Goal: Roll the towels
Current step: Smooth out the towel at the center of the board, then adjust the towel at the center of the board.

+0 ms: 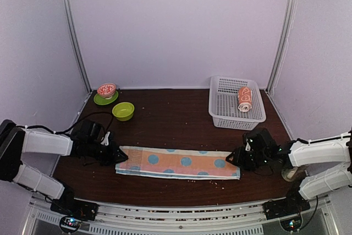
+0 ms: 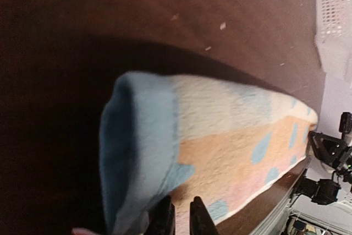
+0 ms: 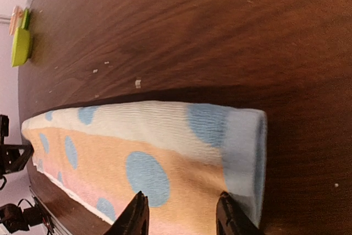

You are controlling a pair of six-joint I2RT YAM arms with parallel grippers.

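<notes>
From above, the dotted towel (image 1: 179, 163) lies folded into a long strip along the near edge of the surface (image 1: 165, 122), its ends pointing left and right. The left claw (image 1: 120, 158) is at its left end and the right claw (image 1: 235, 159) at its right end. At the back right corner stands a white basket (image 1: 221, 118) with the orange towel (image 1: 245, 98) rolled up inside it. Towards the back left are a green bowl (image 1: 123, 111) and a green plate (image 1: 99, 100) carrying a red-and-white bowl (image 1: 106, 89). In the left wrist view, the dotted towel's (image 2: 220, 152) blue end is curled up and over. The left claw (image 2: 181, 217) has its fingers (image 2: 164, 218) drawn nearly together over the towel's edge, and I cannot tell whether cloth is caught between them. In the right wrist view, the right claw (image 3: 183, 214) is spread, its fingers (image 3: 137, 216) straddling the flat end of the dotted towel (image 3: 165, 147), nothing pinched.
</notes>
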